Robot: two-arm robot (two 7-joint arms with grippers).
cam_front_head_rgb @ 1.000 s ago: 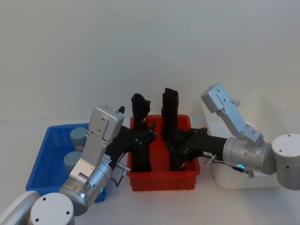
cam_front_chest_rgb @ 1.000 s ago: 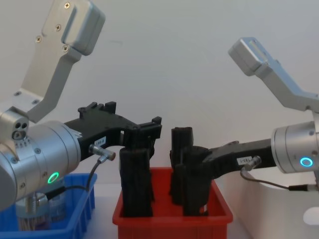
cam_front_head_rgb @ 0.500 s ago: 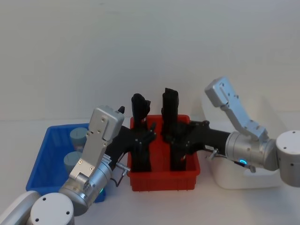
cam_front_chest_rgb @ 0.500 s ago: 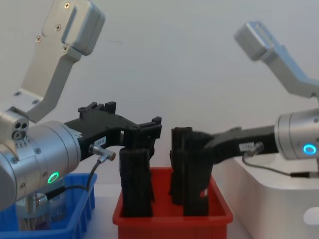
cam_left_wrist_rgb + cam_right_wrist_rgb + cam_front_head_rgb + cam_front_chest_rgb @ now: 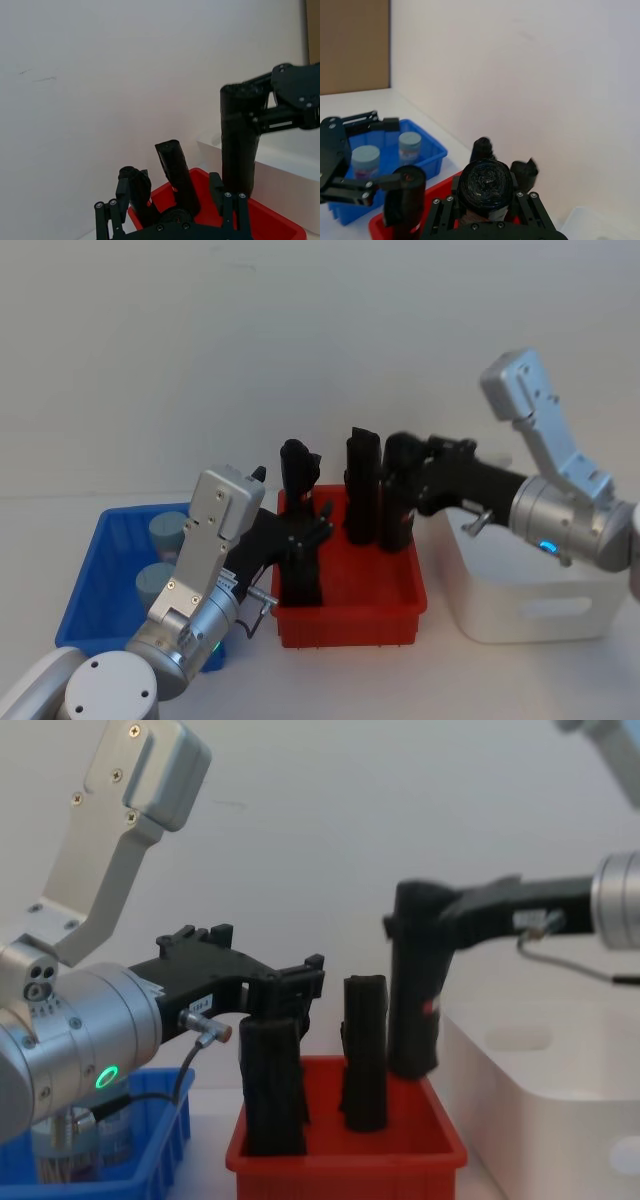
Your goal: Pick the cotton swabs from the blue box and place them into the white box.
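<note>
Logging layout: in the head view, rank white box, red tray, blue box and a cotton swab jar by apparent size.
1. white box
2. red tray and blue box, alike; left arm hides part of the latter
3. cotton swab jar

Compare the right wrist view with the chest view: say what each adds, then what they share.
Right wrist view: the lids of two cotton swabs standing in the blue box, and the black roll's end face. Chest view: that roll's upright side, its lower end hanging clear of the red tray's floor. Both: the right gripper shut on the roll, and the open left gripper.
</note>
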